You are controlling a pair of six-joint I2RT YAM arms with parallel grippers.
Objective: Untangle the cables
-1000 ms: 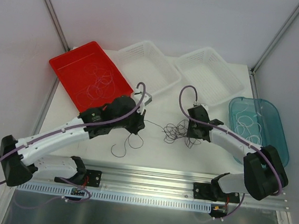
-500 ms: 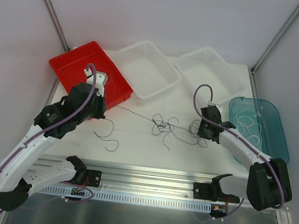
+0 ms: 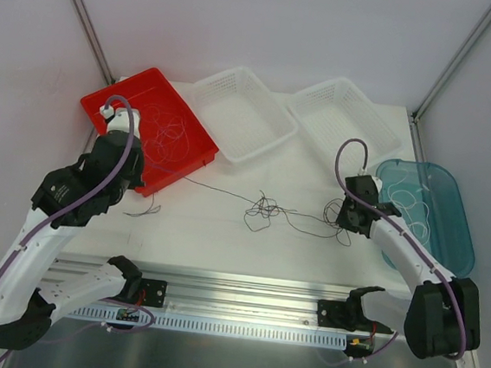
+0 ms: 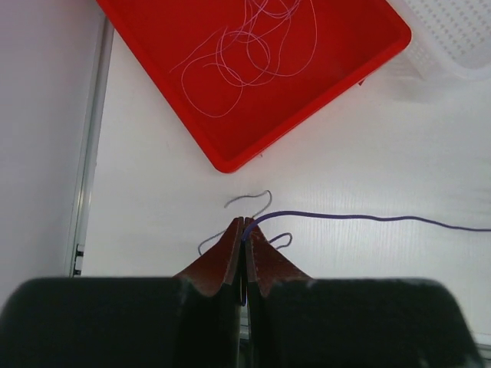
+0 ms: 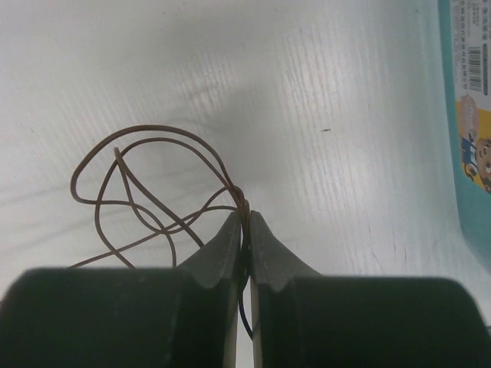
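Rust-brown pads of left tool (image 4: 243, 230) pinched shut on a purple wire (image 4: 368, 218); right tool (image 5: 244, 218) clamped on a looped brown wire (image 5: 153, 146). Judging by looks: featherweight, limp, slippery, kinks easily — best held near free ends, pulled gently. Between the tools the tangle (image 3: 263, 210) sits on the tabletop (image 3: 215, 233) — hair-thin strands, dark and purple, loosely knotted. Loose pale wires (image 4: 245, 54) lie in red tray (image 4: 222, 162).
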